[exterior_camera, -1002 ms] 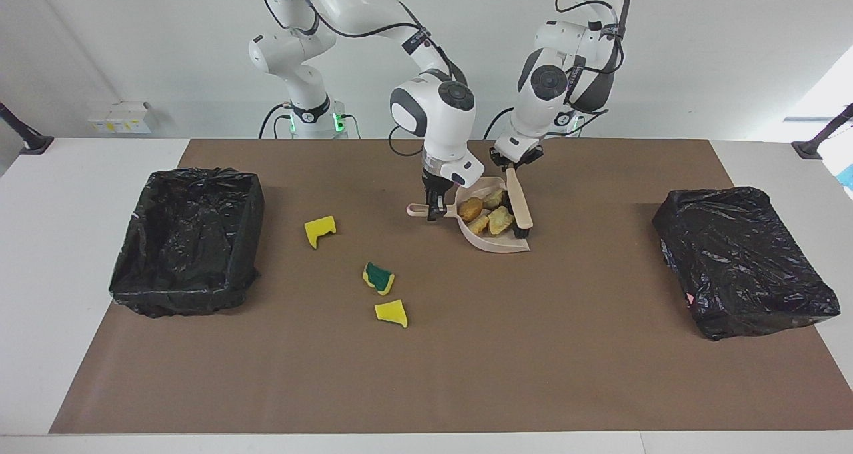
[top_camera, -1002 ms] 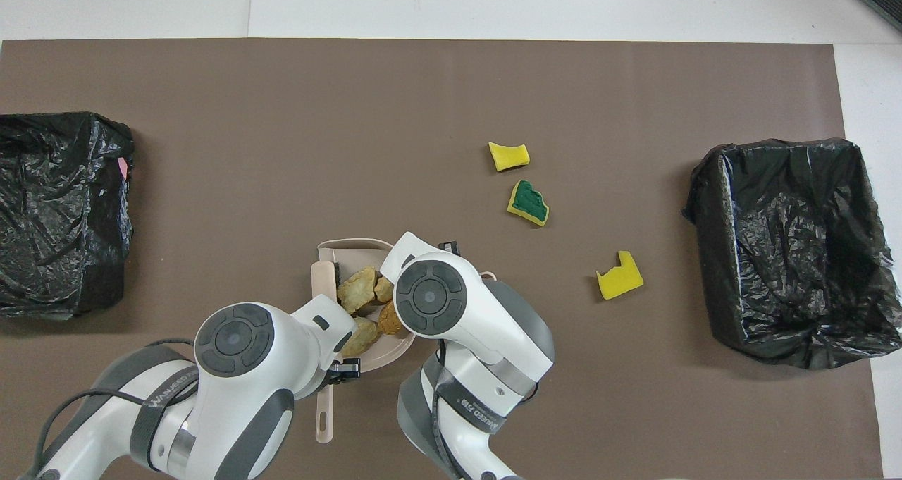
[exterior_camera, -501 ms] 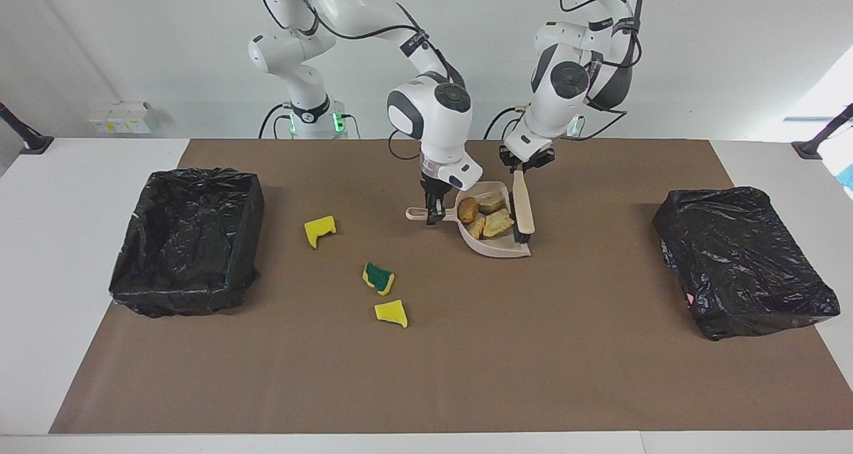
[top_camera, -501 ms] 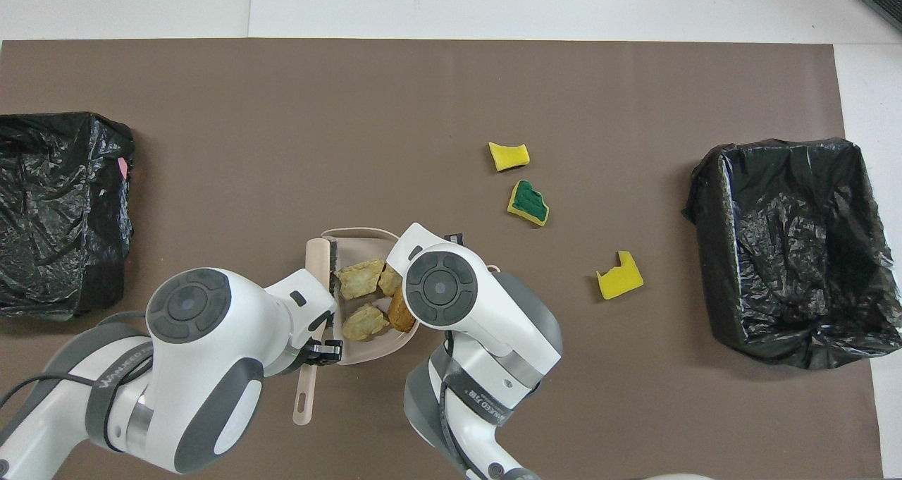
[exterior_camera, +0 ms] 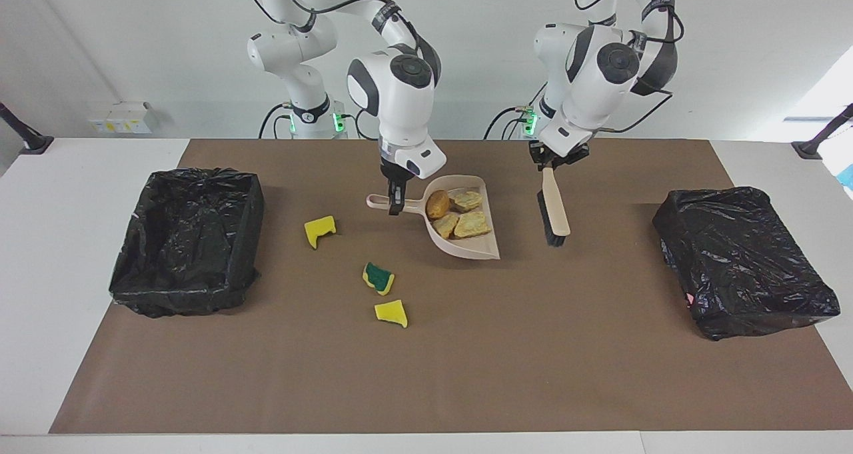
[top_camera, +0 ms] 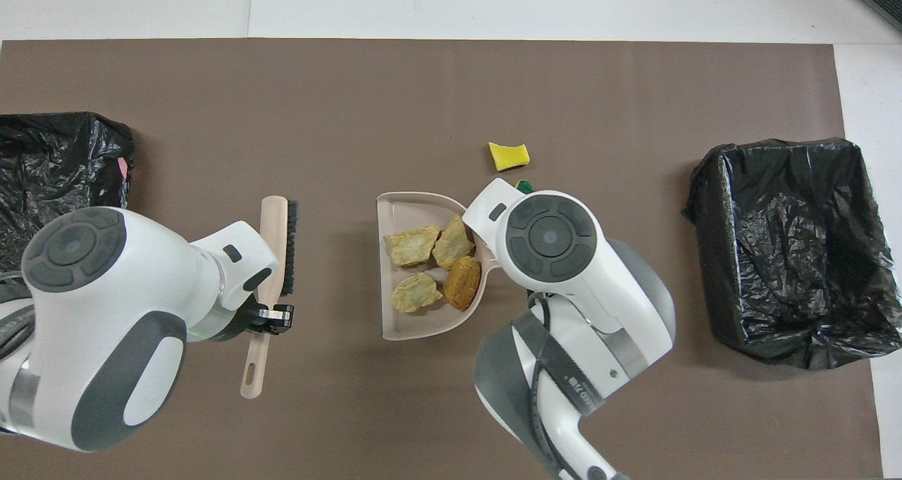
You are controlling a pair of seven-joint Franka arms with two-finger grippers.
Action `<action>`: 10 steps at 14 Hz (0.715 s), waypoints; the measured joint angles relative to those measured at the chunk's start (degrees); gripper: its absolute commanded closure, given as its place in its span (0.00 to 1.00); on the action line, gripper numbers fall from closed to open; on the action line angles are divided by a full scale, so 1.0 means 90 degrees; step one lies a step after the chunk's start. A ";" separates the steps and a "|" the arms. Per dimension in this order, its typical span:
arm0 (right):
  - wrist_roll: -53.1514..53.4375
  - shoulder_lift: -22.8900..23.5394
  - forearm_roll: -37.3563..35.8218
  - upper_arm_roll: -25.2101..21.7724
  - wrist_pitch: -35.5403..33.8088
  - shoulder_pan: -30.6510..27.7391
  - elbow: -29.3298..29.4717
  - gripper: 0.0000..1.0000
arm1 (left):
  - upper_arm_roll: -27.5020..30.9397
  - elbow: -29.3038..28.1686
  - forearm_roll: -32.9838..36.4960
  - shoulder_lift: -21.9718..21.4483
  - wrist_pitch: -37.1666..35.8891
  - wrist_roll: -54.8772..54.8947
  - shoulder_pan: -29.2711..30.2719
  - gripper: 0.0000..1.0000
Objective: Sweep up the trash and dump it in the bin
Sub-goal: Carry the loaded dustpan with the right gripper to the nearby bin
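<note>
We can see some grey letters on the right arm's band in the overhead view, but we cannot read them.

The table (exterior_camera: 100,154) is white, with a big brown mat (exterior_camera: 466,361) over most of it. A plain white wall stands at the robots' end.

A bin lined with a black bag (exterior_camera: 190,237) sits at the right arm's end of the table, and its top is open. Another black bag bin (exterior_camera: 743,261) sits at the left arm's end.

The right gripper (exterior_camera: 396,201) is closed on the handle of the beige dustpan (exterior_camera: 483,249). The pan is up off the mat, over its middle. Four bread chunks (exterior_camera: 458,214) lie in the pan.

The left gripper (exterior_camera: 553,163) is closed on the handle of the beige brush (exterior_camera: 554,209). The brush hangs with its dark bristles low, over the mat between the dustpan and the bin at the left arm's end. It is apart from the pan.

Three yellow sponge pieces lie on the mat, toward the right arm's end. One yellow piece (exterior_camera: 320,229) is nearest the robots. The piece with a green face (exterior_camera: 378,278) is farther out. The last yellow piece (exterior_camera: 391,313) is farthest from the robots, just beside the green one. In the overhead view the right arm hides most of the green one.
</note>
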 measured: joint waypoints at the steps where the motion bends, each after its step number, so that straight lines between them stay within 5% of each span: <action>1: -0.0177 -0.0105 0.0000 -0.0004 -0.0188 -0.0195 0.0043 1.00 | -0.0013 0.0218 0.0032 0.0025 -0.0114 0.0061 -0.0002 1.00; 5: -0.1273 -0.0337 0.0000 -0.0043 -0.0750 -0.1180 0.0438 1.00 | -0.0222 0.0532 0.0044 0.0207 -0.0337 -0.0027 -0.0099 1.00; 10: -0.2844 -0.0432 -0.0001 -0.0092 -0.0760 -0.2716 0.0588 1.00 | -0.0346 0.0521 0.0035 0.0543 -0.0208 -0.1532 -0.1192 1.00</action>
